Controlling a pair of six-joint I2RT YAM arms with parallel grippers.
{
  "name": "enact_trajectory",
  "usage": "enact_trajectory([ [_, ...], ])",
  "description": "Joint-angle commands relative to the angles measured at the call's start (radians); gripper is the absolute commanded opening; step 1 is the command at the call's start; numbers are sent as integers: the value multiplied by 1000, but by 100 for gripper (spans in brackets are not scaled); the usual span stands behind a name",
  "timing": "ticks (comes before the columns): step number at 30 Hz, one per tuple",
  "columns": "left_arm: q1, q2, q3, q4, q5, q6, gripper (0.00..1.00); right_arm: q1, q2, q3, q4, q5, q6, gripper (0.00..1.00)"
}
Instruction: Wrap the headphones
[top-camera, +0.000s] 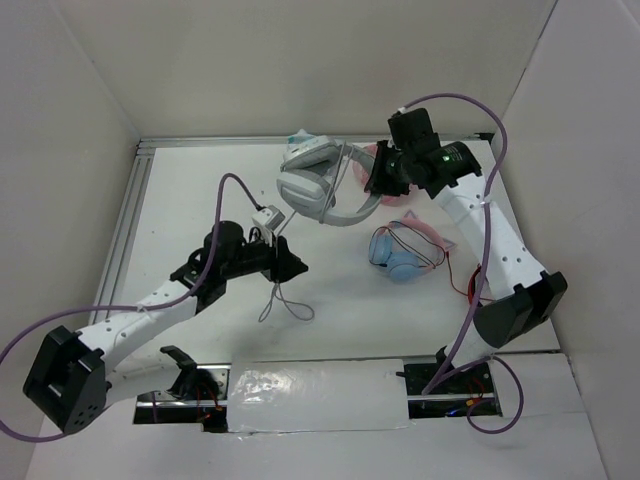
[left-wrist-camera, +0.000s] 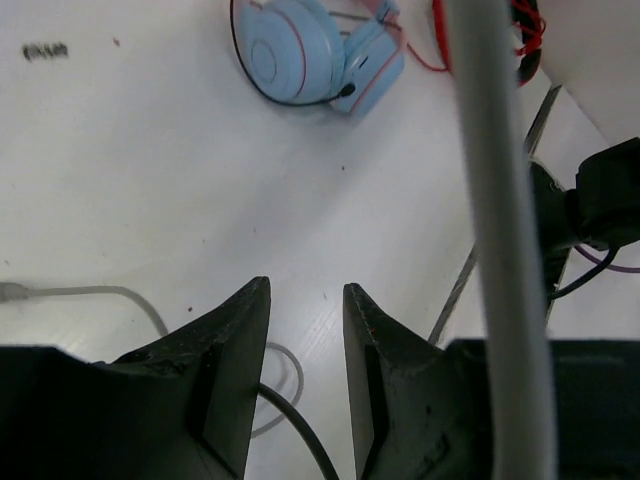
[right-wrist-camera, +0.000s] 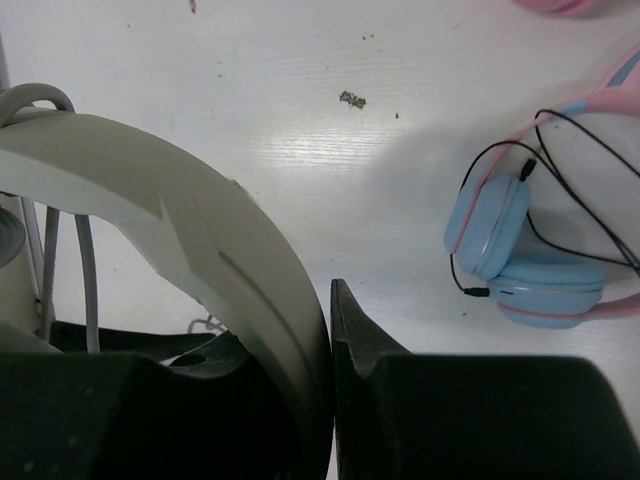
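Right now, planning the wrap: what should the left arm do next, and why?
Probably close the left gripper on the cable: its jaws are open, slack lies looped on the table, and the right gripper holds the headphones by the headband.

Light: bright, even, from above; the white table and walls look greyish.
Shadows: soft grey under both arms in the top view; a broad one on the table beside the blue pair.
Glare: faint sheen on the plastic sheet.
Focus: top view sharp; wrist views fairly sharp, the near cable slightly soft.
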Motion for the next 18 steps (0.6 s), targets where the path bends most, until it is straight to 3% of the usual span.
enact_trajectory([
  [1,-45,36,36,-125,-13,-29,17,-34,-69,9,366,264,287,0],
  [7,-127,157,132,-211,-53,-41,14,32,-9,50,345,506,388,0],
  [11,-158,124,161,-294,-138,-55,17,96,78,161,175,789,381,0],
  [12,-167,112,168,-314,-147,-58,19,105,92,170,147,842,388,0],
  [13,-173,87,171,-323,-156,-72,30,113,121,173,122,929,399,0],
  [16,-181,73,192,-361,-176,-86,42,144,175,184,49,1048,442,0],
  [18,-190,78,215,-390,-207,-86,41,174,201,207,1,1114,447,0],
])
